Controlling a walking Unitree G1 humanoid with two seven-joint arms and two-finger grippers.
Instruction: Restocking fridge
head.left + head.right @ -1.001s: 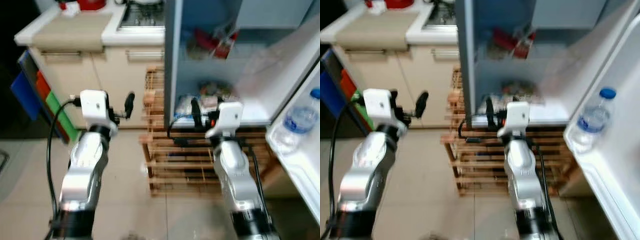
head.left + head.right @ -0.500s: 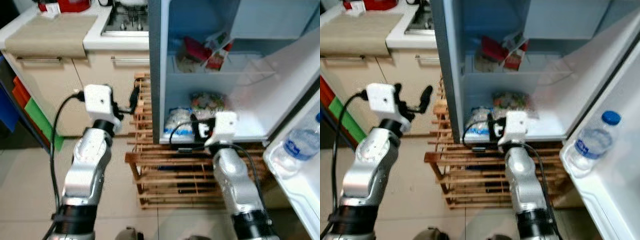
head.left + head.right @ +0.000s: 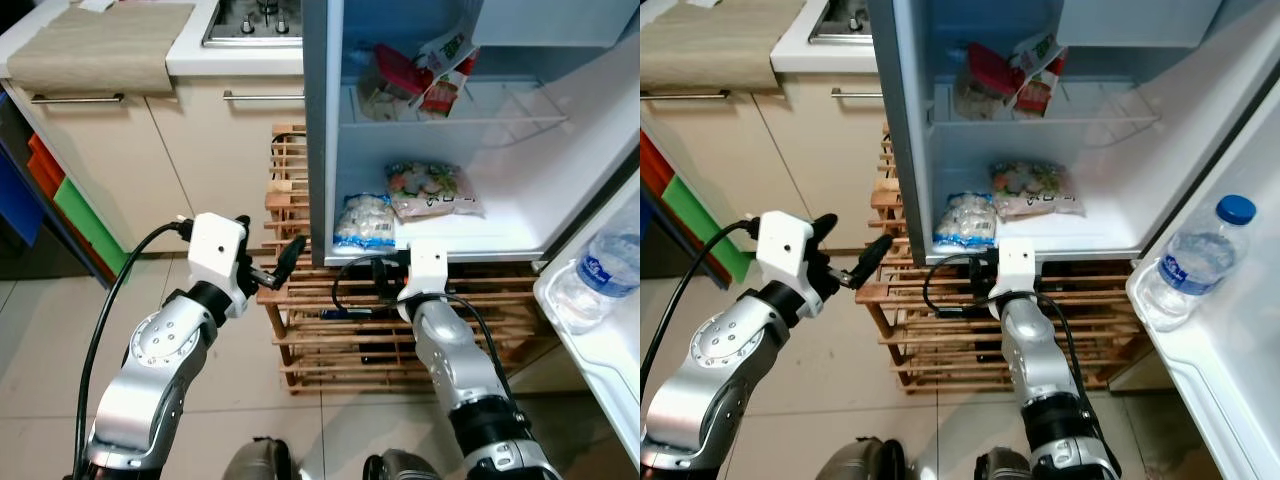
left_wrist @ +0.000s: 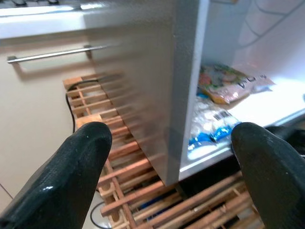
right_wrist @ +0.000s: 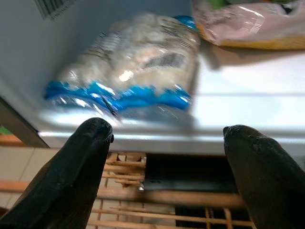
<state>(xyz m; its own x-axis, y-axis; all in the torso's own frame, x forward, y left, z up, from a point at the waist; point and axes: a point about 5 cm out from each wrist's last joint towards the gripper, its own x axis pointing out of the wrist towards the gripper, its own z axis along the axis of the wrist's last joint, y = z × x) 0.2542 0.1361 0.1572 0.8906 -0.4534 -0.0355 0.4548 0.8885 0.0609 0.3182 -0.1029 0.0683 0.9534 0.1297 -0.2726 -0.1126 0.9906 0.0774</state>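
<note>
Beyond the right gripper [image 5: 164,157], whose spread fingers are gaping empty, a blue-trimmed bag [image 5: 136,76] is lying at the fridge shelf [image 5: 248,112] edge; the left gripper [image 4: 171,171] is gaping too, short of the fridge wall [image 4: 183,81].

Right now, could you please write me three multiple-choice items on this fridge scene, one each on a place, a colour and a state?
1. Where does the water bottle stand?
A. in the open door's shelf
B. on the wooden rack
C. on the counter

2. What colour is the band along the edge of the bag of white pieces on the fridge's bottom shelf?
A. red
B. blue
C. yellow

3. How is the right tool now?
A. shut on the bag
B. open, short of the shelf's front edge
C. shut on the bottle

Answers:
1. A, the bottle sits in the door shelf at the robot's right.
2. B, the right wrist view shows a blue band on the bag.
3. B, its two fingers stand wide apart with nothing between them.
</note>
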